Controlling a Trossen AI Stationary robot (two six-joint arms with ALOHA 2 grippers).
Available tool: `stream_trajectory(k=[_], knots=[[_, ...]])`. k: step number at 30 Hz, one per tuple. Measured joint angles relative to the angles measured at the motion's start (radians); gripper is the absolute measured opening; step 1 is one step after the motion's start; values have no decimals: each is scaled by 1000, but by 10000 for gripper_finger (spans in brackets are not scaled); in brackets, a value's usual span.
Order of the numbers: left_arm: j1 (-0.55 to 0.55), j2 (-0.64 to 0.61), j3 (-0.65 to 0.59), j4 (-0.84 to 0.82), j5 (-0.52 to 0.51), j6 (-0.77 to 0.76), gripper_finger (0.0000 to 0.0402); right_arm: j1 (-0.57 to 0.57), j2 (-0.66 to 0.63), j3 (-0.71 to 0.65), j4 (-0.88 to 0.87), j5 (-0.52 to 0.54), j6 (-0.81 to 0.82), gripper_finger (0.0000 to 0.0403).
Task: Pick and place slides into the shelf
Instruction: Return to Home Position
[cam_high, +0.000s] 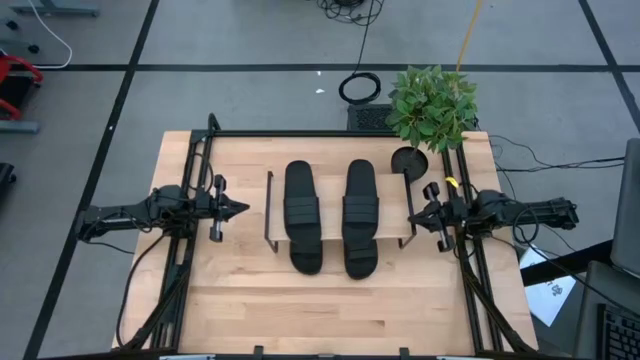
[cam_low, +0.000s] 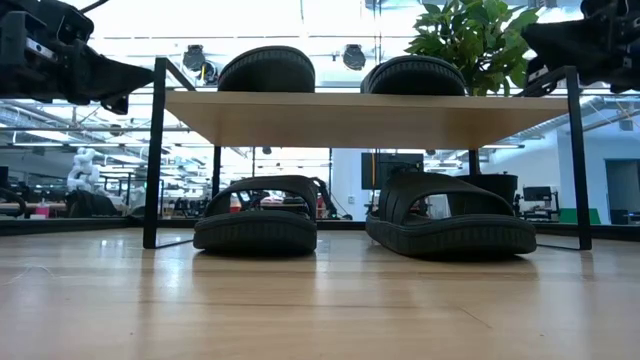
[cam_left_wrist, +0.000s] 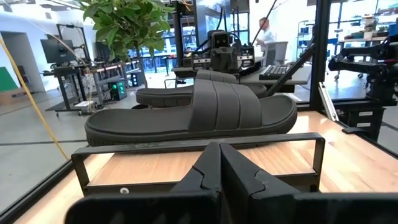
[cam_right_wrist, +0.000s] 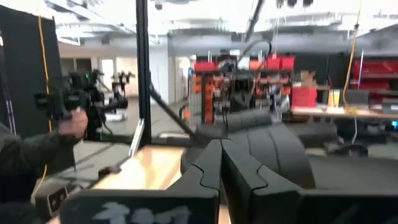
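Note:
The shelf (cam_low: 370, 118) stands mid-table on thin black end frames (cam_high: 270, 213). Two black slides (cam_high: 303, 215) (cam_high: 360, 215) lie side by side on its board, and the low view shows their ends (cam_low: 266, 70) (cam_low: 413, 75). Under the board, two more slides (cam_low: 256, 215) (cam_low: 450, 215) rest with their soles on the tabletop. My left gripper (cam_high: 240, 209) (cam_left_wrist: 221, 149) hovers shut, level, left of the shelf. My right gripper (cam_high: 415, 213) (cam_right_wrist: 221, 149) hovers shut just right of it. Neither touches anything.
A potted plant (cam_high: 432, 105) stands at the table's far right corner, with a round black base (cam_high: 408, 160) beside it. Bare tabletop (cam_high: 330, 310) lies between the shelf and the near edge. A person's sleeve and hand (cam_right_wrist: 37, 149) show beyond the table in the right wrist view.

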Motion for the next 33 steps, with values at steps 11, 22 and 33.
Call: stream_trajectory(k=[11, 22, 33], knots=[[0, 0, 0, 0, 0, 1, 25, 0, 1, -3, 12, 0, 0, 0], [0, 0, 0, 0, 0, 1, 26, 0, 1, -5, 12, -1, 1, 0], [0, 0, 0, 0, 0, 1, 26, 0, 1, -5, 12, -2, 1, 0]])
